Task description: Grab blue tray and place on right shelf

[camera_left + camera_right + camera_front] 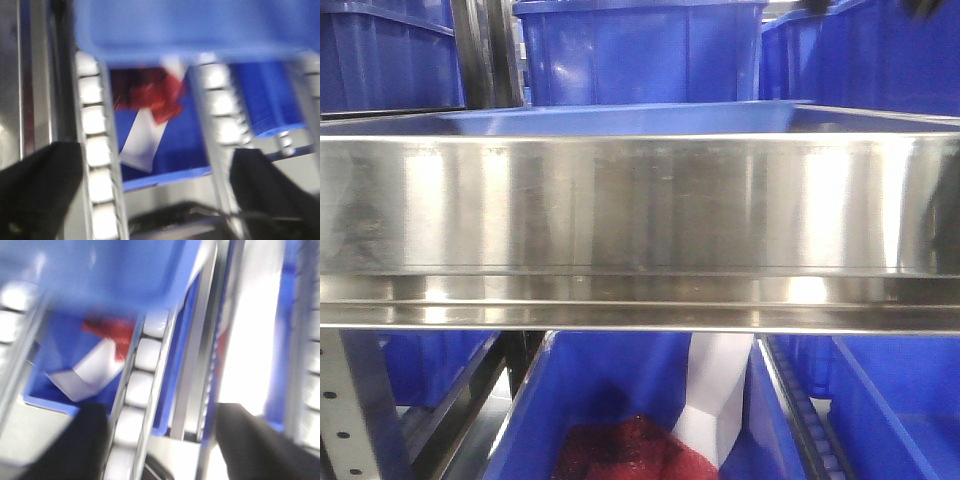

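**On the steel shelf: the blue tray lies behind the shiny lip**

Across the front view, the right shelf (640, 205) fills the middle with its broad, shiny lip. At the far left below it stands a grey upright (348, 420) with holes. Just over the lip, the blue tray (620, 120) shows as a low, flat, pale-blue strip, seemingly lying on the shelf. Deep blue bins (640, 50) stand behind it, and a lower bin (610, 390) holds something red (630, 450) and something white (720, 400).

In the left wrist view, blurred, the left gripper (160, 190) has its two dark fingers (40, 190) wide apart with nothing between them. The tray's pale underside (200, 25) hangs across the top, above a track of white rollers (97, 150).

The right wrist view is blurred too. The right gripper (160, 445) likewise stands spread, gripping nothing, with the tray (100, 270) overhead and rollers (140, 380) running beneath.
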